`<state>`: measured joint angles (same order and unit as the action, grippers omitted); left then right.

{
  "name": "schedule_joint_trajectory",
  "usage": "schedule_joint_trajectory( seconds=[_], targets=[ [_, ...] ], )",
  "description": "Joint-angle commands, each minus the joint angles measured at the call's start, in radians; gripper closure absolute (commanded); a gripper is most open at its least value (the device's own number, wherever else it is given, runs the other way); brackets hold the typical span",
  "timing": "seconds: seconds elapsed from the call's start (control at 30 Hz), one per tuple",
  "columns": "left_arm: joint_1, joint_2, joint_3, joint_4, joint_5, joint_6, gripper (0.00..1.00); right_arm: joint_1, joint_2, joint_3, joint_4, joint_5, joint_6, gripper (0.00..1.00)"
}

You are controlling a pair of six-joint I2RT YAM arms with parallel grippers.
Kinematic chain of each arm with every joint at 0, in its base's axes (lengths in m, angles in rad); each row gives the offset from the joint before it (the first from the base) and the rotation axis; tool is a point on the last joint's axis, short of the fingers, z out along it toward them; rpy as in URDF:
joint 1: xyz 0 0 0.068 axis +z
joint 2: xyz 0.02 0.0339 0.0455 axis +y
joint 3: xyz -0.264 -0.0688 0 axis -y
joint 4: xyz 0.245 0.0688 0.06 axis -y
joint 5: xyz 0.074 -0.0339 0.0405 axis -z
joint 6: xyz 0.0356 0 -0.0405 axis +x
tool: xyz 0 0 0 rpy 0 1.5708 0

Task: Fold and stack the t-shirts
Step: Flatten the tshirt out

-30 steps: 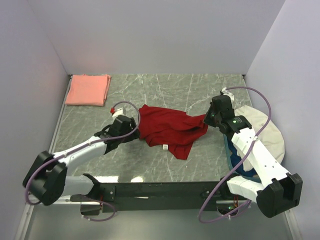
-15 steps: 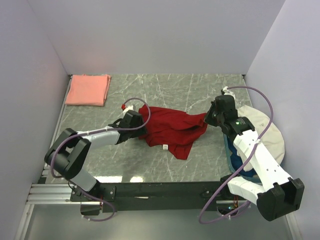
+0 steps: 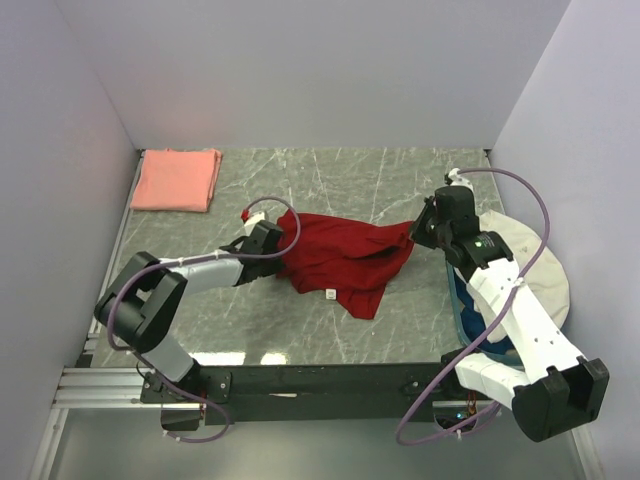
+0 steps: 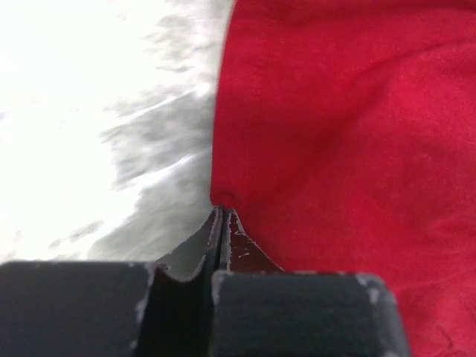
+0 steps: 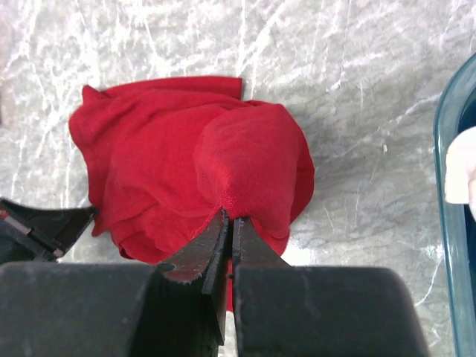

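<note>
A deep red t-shirt (image 3: 340,258) lies crumpled in the middle of the marble table. My left gripper (image 3: 279,240) is shut on its left edge; in the left wrist view the jaws (image 4: 222,212) pinch a corner of the red cloth (image 4: 349,141). My right gripper (image 3: 417,235) is shut on the shirt's right end, which it holds lifted; in the right wrist view the closed jaws (image 5: 230,216) grip a bunched fold of red t-shirt (image 5: 186,156). A salmon-pink t-shirt (image 3: 177,179) lies folded at the far left corner.
A teal-rimmed basket (image 3: 462,310) with cream cloth (image 3: 535,265) stands at the right edge, under my right arm; its rim (image 5: 454,186) shows in the right wrist view. White walls close in the table on three sides.
My left gripper reached right to the red shirt's left edge and shut on it. The right gripper lifted its end slightly, still shut.
</note>
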<state>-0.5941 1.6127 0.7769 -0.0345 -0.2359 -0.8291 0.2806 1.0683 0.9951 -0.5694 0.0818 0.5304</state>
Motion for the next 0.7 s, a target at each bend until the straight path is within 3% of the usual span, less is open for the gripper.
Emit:
schedule_joint_trajectory(
  seconds=[0.0,0.33,0.67],
  targets=[
    [0.005,-0.103,0.019,-0.100,-0.089,-0.010,0.99,-0.018,0.001,0.068,0.036,-0.008,-0.014,0.98],
    [0.123,-0.462,0.177,-0.274,-0.161,-0.016,0.99,-0.043,0.059,0.198,0.040,-0.047,0.014,0.99],
    [0.165,-0.563,0.498,-0.375,-0.238,0.085,0.99,-0.046,0.104,0.425,0.043,-0.079,0.002,0.99]
  ],
)
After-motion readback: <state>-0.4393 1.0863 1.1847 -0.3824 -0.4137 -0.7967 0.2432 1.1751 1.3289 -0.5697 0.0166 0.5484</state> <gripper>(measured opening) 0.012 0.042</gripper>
